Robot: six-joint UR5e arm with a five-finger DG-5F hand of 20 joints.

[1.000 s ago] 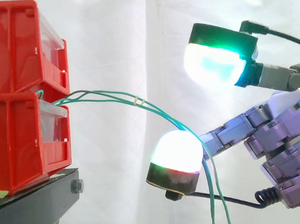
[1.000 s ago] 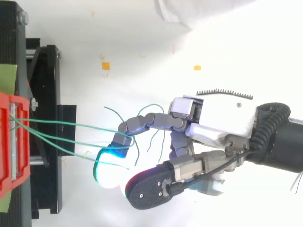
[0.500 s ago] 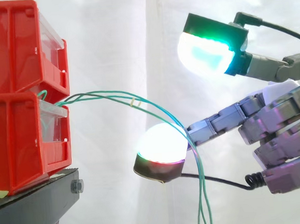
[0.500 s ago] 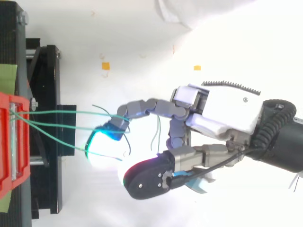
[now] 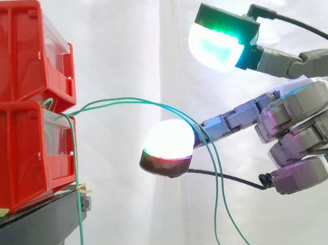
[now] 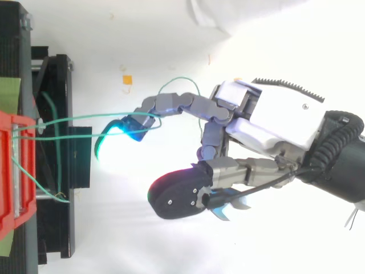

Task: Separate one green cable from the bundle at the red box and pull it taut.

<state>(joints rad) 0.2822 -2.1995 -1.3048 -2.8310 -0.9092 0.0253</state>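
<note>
- Since half a second ago, one green cable has slipped off the hand (image 5: 300,117); this loose cable (image 5: 81,231) now hangs straight down in front of the lower red bin (image 5: 18,151) and past the edge of the black stand (image 5: 31,235).
- From above we see the loose cable (image 6: 34,180) lying across the stand (image 6: 54,85).
- Two green cables (image 5: 145,101) leave the front of the lower bin, arc right, drape over one outstretched finger (image 5: 232,120) and hang slack in front of it.
- In the top view these two cables (image 6: 74,119) run side by side from the bin (image 6: 7,171) to that finger, near its glowing pad (image 6: 122,134).
- Hand is open: the finger carrying the cables is straight, the thumb pad (image 5: 215,44) sits well above it, nothing is pinched.
- Neither draped cable is taut.
</note>
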